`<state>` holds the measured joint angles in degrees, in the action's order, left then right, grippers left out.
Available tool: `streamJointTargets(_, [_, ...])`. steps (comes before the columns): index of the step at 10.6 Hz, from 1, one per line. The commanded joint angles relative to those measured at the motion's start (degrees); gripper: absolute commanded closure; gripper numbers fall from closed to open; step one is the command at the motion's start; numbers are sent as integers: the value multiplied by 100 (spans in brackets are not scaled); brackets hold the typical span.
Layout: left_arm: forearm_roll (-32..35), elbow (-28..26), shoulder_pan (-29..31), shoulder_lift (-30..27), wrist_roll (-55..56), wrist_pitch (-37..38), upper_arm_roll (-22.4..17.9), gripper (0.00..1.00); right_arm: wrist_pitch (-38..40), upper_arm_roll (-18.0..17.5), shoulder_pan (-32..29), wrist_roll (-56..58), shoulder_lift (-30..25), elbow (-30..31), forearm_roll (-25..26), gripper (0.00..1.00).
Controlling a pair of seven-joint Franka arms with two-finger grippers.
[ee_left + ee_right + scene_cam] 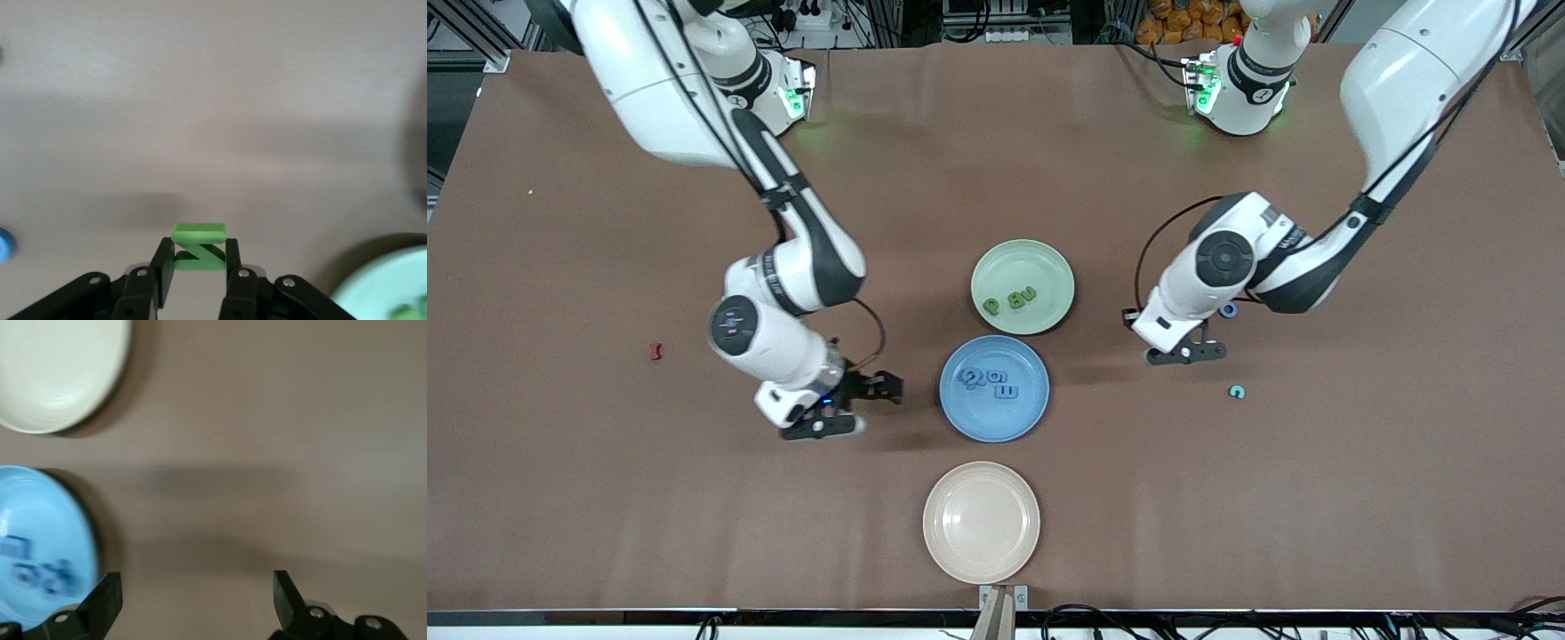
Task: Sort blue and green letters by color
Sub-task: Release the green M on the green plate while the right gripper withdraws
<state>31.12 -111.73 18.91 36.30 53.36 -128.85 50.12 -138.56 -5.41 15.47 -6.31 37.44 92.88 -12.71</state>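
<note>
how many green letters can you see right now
4. Three green letters lie on the green plate. A fourth, a green Z, is pinched in the left gripper above the table. Others may be hidden under the arms.

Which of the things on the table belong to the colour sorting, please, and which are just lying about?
Belonging to the job:
- green letters on the green plate
- blue letters on the blue plate
- green Z held in the left gripper
- blue ring letter
- teal letter

Lying about:
- dark red letter
- cream plate
</note>
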Motion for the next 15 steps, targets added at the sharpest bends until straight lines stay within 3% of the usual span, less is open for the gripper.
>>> streamJointTargets(1, [-176, 441, -895, 17, 1094, 45, -63, 100, 83, 441, -465, 822, -554, 801, 381, 0])
streamJointTargets(4, [-159, 941, -1835, 376, 2053, 45, -238, 100, 310, 969, -869, 1079, -782, 987, 1304, 0])
streamJointTargets(7, [-194, 1461, -3460, 465, 2950, 45, -1404, 97, 689, 1147, -1194, 1088, -1351, 1188, 1491, 0])
streamJointTargets(8, [-203, 1522, -3726, 492, 2961, 45, -1591, 88, 820, 1147, -1247, 1088, -1563, 1206, 1491, 0])
streamJointTargets(9, [-203, 1567, -3772, 527, 2970, 45, -1602, 51, 1039, 1138, -1291, 1088, -1808, 1198, 1482, 0])
streamJointTargets(10, [-194, 1567, -3772, 536, 2987, 45, -1602, 1, 1198, 1138, -1327, 1088, -2115, 1189, 1482, 0])
streamJointTargets(13, [-159, 1873, -3781, 483, 2970, 45, -1602, 0, 2478, 1129, -1327, 1044, -2951, 918, 1430, 0])
streamJointTargets(15, [-54, 2163, -3729, 370, 2891, 45, -1602, 0, 3523, 1129, -1327, 1044, -3164, 235, 1386, 0])
